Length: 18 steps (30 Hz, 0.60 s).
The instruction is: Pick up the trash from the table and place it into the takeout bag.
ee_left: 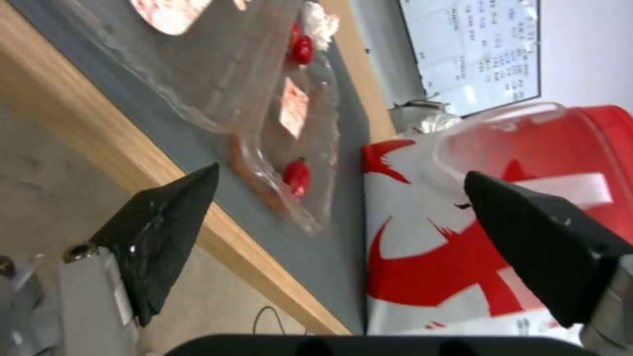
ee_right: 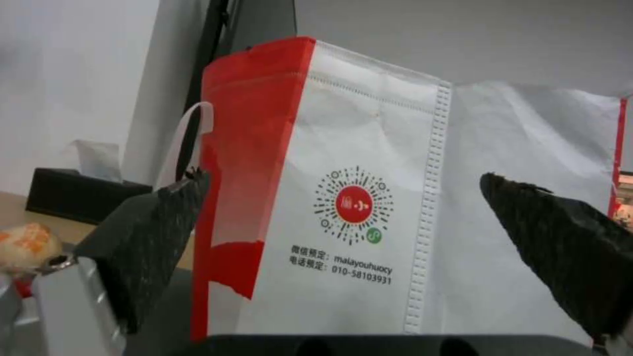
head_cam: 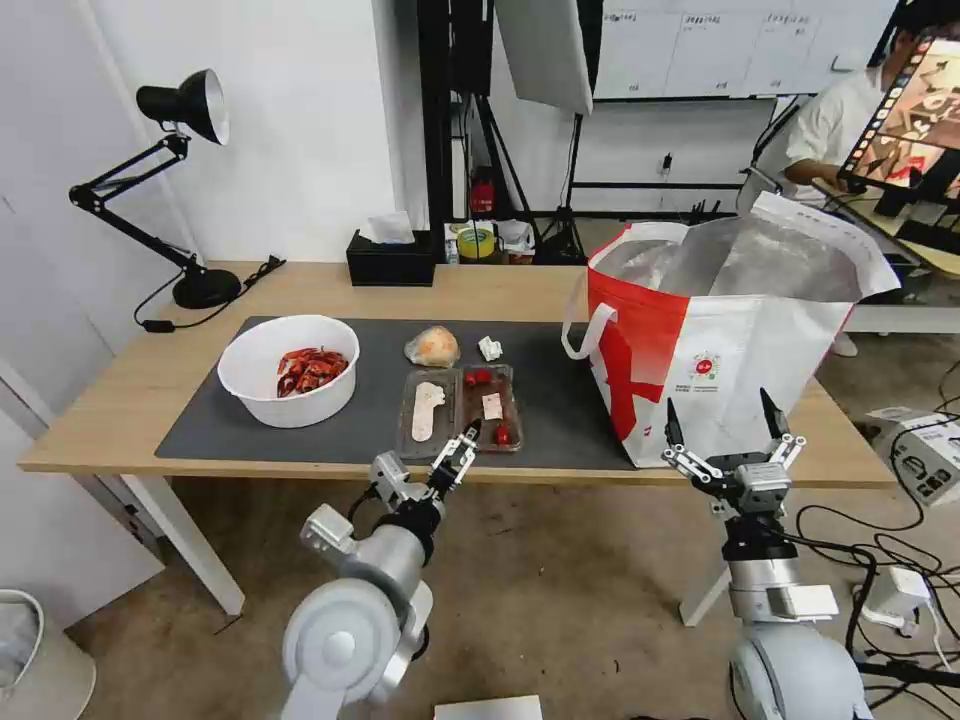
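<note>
Left claw [head_cam: 462, 447] hovering spread at the near edge of the light-wood tabletop [head_cam: 120, 400], by the clear hinged plastic tray with red scraps [head_cam: 460, 405].
Right claw [head_cam: 727, 425] is hanging wide apart at lower right, facing the red-and-white insulated takeout bag [head_cam: 700, 350]; white round plastic bowl of crayfish shells [head_cam: 288, 369] is sitting at centre left on the dark grey mat [head_cam: 200, 420].

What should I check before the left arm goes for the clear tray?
1. Left gripper open, empty: ok.
2. Left gripper lined up at the clear tray near edge: ok.
3. Tray lying open, scraps loose inside: not ok, may spill.
4. Takeout bag upright, mouth open: ok.
5. Right gripper open in front of the bag, off the left arm's path: ok.
6. Grip strength of the thin tray rim: cannot tell.
</note>
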Available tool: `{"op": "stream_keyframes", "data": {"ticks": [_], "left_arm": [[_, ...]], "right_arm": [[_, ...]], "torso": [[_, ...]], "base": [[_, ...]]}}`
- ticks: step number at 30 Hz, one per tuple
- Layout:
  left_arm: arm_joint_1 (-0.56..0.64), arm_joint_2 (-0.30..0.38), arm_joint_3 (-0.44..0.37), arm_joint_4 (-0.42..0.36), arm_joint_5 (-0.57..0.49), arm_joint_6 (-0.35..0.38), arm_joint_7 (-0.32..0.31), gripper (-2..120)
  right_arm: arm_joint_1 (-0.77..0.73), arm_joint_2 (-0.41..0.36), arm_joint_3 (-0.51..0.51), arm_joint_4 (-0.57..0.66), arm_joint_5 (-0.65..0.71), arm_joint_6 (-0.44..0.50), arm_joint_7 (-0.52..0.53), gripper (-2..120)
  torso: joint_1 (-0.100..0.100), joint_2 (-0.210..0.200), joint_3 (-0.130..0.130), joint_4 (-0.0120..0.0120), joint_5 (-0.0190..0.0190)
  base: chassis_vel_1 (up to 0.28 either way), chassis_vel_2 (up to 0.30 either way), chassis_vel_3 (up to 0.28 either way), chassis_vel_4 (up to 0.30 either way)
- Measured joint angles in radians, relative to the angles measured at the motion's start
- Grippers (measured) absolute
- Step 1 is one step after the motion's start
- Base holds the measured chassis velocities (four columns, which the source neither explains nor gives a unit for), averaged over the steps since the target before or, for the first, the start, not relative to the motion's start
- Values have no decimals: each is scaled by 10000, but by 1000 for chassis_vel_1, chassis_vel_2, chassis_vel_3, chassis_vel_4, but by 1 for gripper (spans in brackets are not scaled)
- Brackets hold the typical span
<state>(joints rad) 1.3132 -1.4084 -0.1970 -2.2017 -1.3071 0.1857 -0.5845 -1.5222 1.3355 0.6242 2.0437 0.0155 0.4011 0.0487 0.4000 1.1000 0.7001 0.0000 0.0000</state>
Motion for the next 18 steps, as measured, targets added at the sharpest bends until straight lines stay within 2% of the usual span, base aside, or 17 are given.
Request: {"op": "stream_keyframes", "data": {"ticks": [8, 18], "left_arm": [[-388, -134, 4, 340, -94, -21, -636, 100], [-766, -200, 35, 726, -117, -59, -738, 100]], "right_arm": [[20, 7, 19, -54, -5, 6, 5, 100], [-55, 21, 110, -56, -15, 36, 5, 100]], "torso": [[0, 0, 0, 0, 0], [0, 0, 0, 0, 0]], "base": [[0, 0, 0, 0], [0, 0, 0, 0]]}}
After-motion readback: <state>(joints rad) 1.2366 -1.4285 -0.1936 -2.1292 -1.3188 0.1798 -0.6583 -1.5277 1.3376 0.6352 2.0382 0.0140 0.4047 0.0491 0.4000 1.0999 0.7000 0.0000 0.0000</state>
